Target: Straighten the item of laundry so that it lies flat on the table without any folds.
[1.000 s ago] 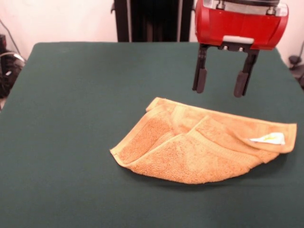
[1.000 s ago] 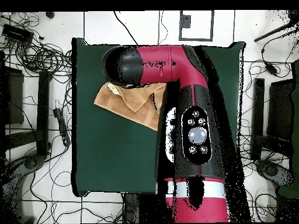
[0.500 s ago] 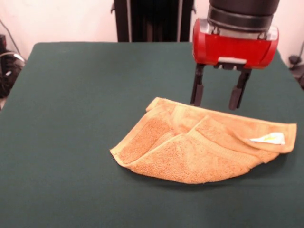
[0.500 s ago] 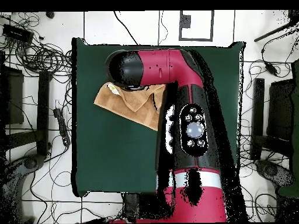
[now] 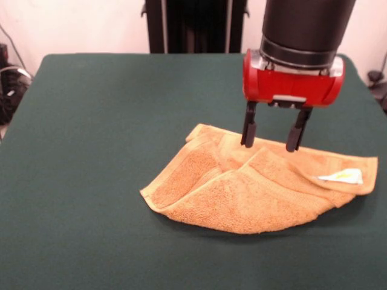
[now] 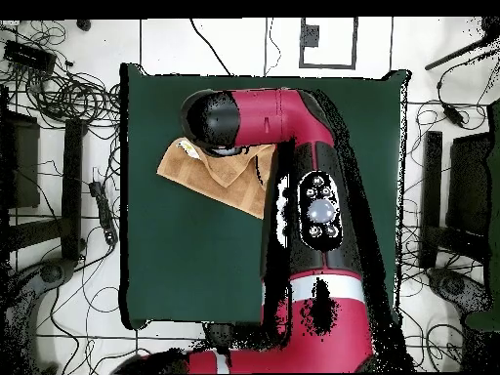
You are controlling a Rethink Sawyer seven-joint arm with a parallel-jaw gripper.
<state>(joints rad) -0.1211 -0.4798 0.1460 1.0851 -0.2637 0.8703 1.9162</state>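
Towel-wise, the small orange-yellow terry-cloth towel (image 5: 257,187) is lying folded over itself on the dark green felt-covered table (image 5: 91,121). The red and black gripper (image 5: 269,134) hangs at the towel's far edge, fingers spread and empty. Guessing it's lined up to pinch that top layer and peel it open.

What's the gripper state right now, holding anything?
Gripper: open, holding nothing, fingertips at the far edge of the folded towel.

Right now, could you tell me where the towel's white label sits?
In the front view, the white label lies at the towel's right corner, right of and nearer than the gripper.
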